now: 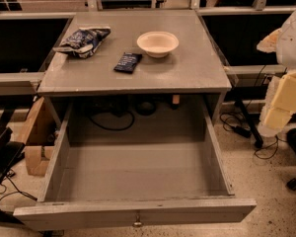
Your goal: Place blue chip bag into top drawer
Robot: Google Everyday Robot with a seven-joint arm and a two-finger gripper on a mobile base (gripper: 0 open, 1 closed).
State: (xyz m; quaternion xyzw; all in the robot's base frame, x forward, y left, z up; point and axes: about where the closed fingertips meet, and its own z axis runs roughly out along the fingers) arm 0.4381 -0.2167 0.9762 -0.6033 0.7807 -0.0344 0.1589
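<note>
The top drawer (138, 214) fills the bottom of the frame. It is pulled fully out, with its knob (137, 223) at the centre of the front panel and nothing in its tray. At the right edge, level with the drawer's back, hangs the pale, blocky gripper (278, 113), off the bench (187, 73); I cannot tell whether its jaws are wide or narrow. Further up, a flat dark packet (128, 62) lies mid-bench, with a pale bowl (158, 44) just beyond it. The blue chip bag (83, 40) sits in the upper left of the frame, on the bench's far left corner. Its long axis runs roughly left to right. From the gripper, the bag lies up and far to the left. The reach likely crosses the whole benchtop, past bowl and packet.
</note>
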